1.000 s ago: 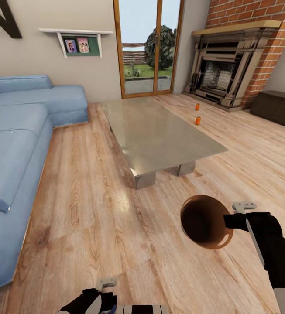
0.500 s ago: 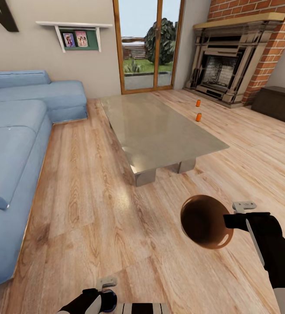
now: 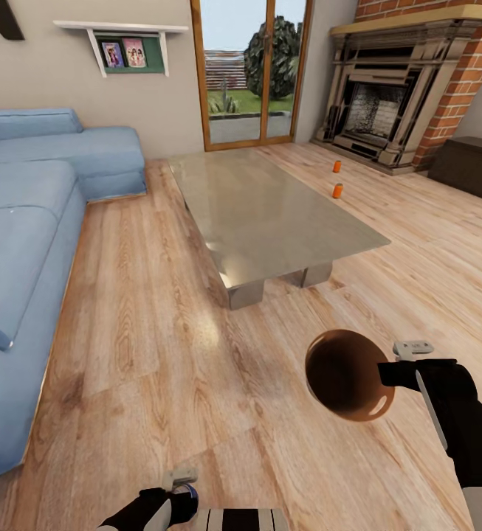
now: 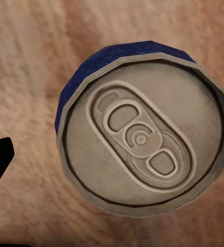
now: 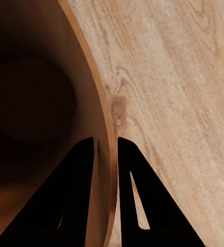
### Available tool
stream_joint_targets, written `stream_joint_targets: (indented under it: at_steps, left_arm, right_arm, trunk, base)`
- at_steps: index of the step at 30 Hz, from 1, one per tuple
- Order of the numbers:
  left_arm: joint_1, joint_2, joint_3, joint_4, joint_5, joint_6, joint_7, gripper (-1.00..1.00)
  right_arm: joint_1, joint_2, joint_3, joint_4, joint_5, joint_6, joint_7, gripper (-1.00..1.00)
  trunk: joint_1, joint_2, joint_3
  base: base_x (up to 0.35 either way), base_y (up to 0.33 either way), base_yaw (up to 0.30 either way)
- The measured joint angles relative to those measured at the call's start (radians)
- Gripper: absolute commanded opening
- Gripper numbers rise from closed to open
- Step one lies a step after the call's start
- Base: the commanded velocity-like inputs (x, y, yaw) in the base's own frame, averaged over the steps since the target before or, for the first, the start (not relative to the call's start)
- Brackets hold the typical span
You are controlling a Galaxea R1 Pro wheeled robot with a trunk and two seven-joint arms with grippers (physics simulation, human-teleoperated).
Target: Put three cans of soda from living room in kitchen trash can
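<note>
Two orange soda cans (image 3: 337, 191) (image 3: 336, 167) stand on the wood floor beyond the glass coffee table (image 3: 270, 214), toward the fireplace. My right gripper (image 3: 385, 373) is low at the right, shut on the rim of the trash can (image 3: 344, 376), whose orange-brown inside faces the head camera. In the right wrist view the two fingers (image 5: 81, 175) straddle the trash can's rim (image 5: 104, 128). My left gripper (image 3: 181, 488) is at the bottom edge, open around a soda can (image 4: 142, 134) with a dark blue side and a grey pull-tab top.
A blue sectional sofa (image 3: 26, 221) lines the left side. The brick fireplace (image 3: 388, 103) and a dark low cabinet (image 3: 473, 166) stand at the back right, glass doors (image 3: 248, 74) at the back. Open wood floor lies between the sofa and the table.
The whole picture has shifted, so the camera has moved nearer the coffee table. The right gripper keeps its hold, and both grippers keep their place in the view.
</note>
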Motion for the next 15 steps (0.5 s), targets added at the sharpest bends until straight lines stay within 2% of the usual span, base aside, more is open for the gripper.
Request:
stream_joint_targets:
  at_steps: [15]
  left_arm:
    - [0.000,-0.001,-0.001,0.000,0.000,-0.009,0.000,1.00]
  right_arm:
    - [0.000,0.000,0.000,0.000,0.001,0.000,0.000,-1.00]
  trunk:
    - [0.000,0.000,0.000]
  base:
    - [0.000,0.000,0.000]
